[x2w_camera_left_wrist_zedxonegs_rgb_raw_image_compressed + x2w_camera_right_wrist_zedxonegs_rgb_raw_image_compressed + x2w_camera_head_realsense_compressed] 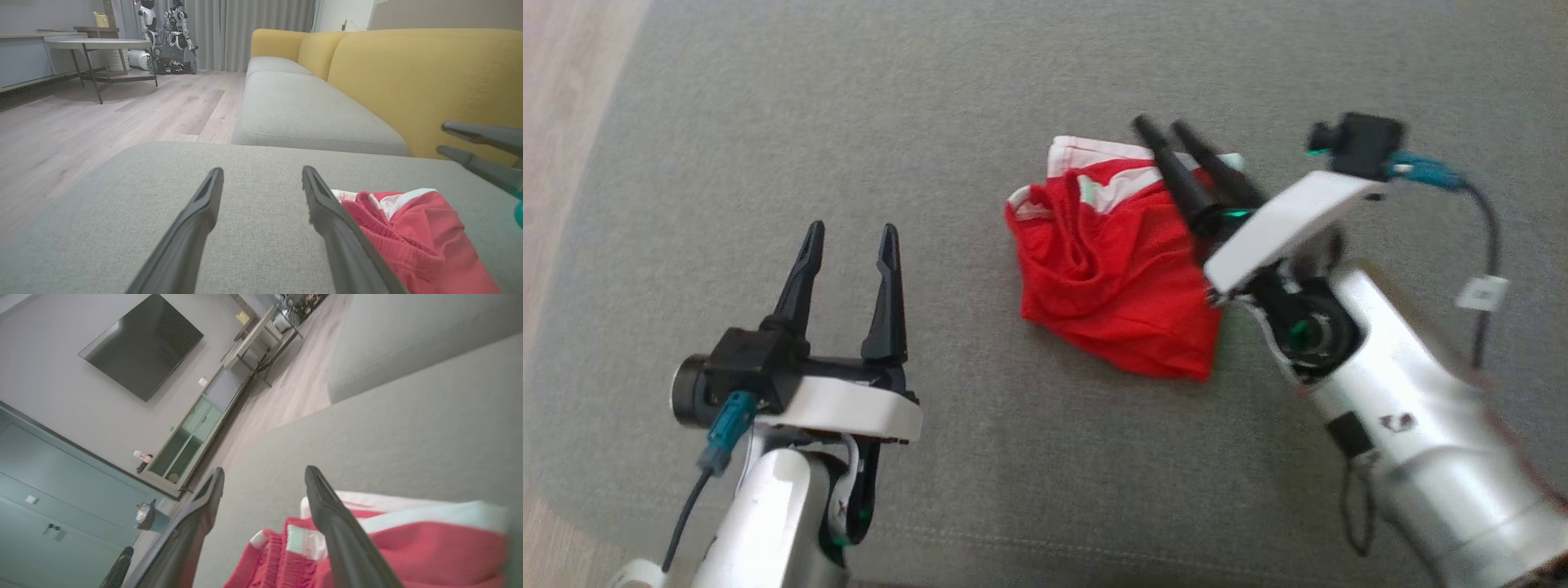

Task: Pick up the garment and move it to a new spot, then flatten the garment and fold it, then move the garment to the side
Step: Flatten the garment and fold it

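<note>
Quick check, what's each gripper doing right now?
Left gripper: open, holding nothing.
Right gripper: open, over the red garment, not gripping it.

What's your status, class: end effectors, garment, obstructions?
Left end effector open. Right end effector open over red shorts, crumpled on grey cushion. No obstruction seen.

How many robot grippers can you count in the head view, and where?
2. The left gripper sits lower left, apart from the crumpled red mesh garment with white trim; the right gripper reaches over that garment's upper right edge. None appears hidden.
</note>
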Available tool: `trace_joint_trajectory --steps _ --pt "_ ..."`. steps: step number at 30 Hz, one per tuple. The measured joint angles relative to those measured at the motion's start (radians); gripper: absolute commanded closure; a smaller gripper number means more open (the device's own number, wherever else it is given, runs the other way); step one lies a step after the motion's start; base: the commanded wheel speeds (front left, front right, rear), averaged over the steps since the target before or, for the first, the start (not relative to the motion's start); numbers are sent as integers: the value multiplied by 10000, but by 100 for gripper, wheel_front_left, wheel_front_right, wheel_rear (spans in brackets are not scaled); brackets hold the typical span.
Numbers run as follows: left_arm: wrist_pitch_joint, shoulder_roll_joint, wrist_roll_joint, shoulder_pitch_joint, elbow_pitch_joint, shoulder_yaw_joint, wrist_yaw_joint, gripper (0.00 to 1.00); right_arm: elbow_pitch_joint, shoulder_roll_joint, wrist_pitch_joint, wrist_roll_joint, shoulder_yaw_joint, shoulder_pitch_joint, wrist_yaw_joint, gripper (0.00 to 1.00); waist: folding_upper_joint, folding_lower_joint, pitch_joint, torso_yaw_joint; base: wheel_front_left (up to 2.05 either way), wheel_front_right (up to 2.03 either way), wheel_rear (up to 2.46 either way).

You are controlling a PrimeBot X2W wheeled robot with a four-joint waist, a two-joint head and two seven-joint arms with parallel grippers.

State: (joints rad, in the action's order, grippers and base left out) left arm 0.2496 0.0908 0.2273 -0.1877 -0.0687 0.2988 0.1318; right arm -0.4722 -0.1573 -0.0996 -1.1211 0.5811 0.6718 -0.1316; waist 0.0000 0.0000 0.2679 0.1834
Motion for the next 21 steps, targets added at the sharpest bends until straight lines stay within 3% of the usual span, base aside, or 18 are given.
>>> trace_joint_trajectory --steps 6,13,21 --pt "0 38 -73 10 -40 -207 -10 0 468 -1164 1674 907 -94 -318 0 0 0 0 -198 -513 0 0 0" --pt "0 169 -136 37 -77 -261 -2 0 606 -2008 2606 1827 -1118 -1693 0 0 0 0 -429 -1127 0 0 0" --pt "-4 376 -132 452 -75 -428 63 0 1310 -2040 3022 4612 -3145 -2917 0 0 0 0 -680 -1618 0 0 0"
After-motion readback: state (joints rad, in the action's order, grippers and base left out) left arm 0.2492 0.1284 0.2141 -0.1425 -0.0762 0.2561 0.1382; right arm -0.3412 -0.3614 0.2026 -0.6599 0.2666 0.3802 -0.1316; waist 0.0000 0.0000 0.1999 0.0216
